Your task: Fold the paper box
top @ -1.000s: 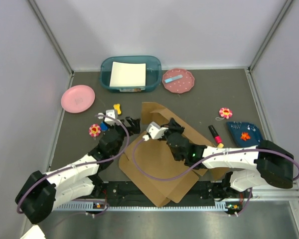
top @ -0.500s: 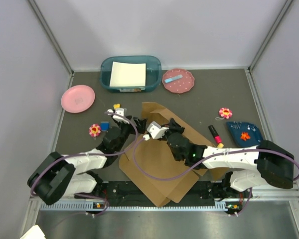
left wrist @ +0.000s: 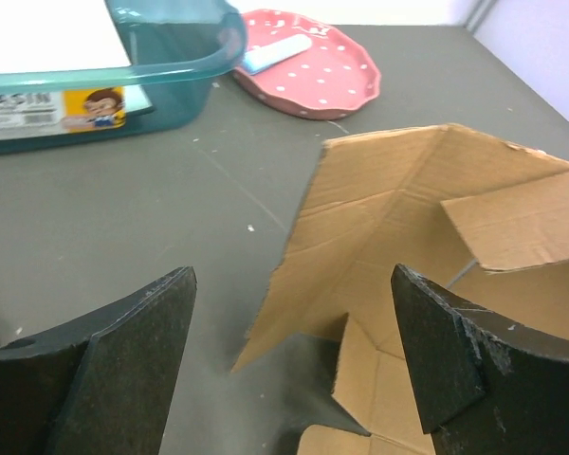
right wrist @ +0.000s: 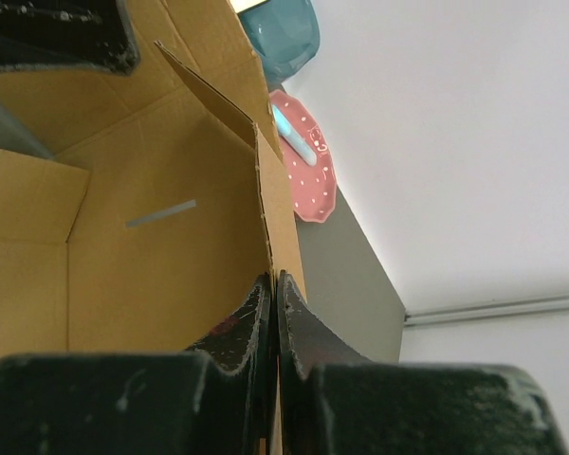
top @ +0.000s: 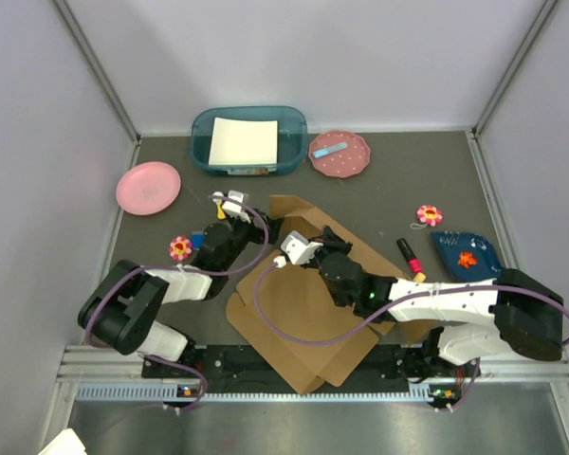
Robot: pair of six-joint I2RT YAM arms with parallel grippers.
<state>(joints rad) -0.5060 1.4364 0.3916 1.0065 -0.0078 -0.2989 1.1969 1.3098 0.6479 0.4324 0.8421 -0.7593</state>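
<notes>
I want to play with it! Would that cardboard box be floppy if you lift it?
Probably not floppy: the paper box shows flat, stiff panels that bend only along creases. Likely light too, since the right tool holds up one wall with a thin pinch at its edge.

Back wall (top: 303, 57) plain, pale lilac-white. Left wall (top: 38, 142) and right wall (top: 550, 142) same tone, slanting outward toward camera. Silver metal left post (top: 96, 66) and right post (top: 512, 64) run up rear corners. Tabletop (top: 389, 190) dark grey, matte; faint scratches and pale specks visible in left wrist view. Thin white seam (top: 398, 129) where tabletop meets back wall. Near edge: slotted aluminium rail (top: 123, 391), brushed metal surface (top: 284, 431) below it. Light even, diffuse; shadows soft.
</notes>
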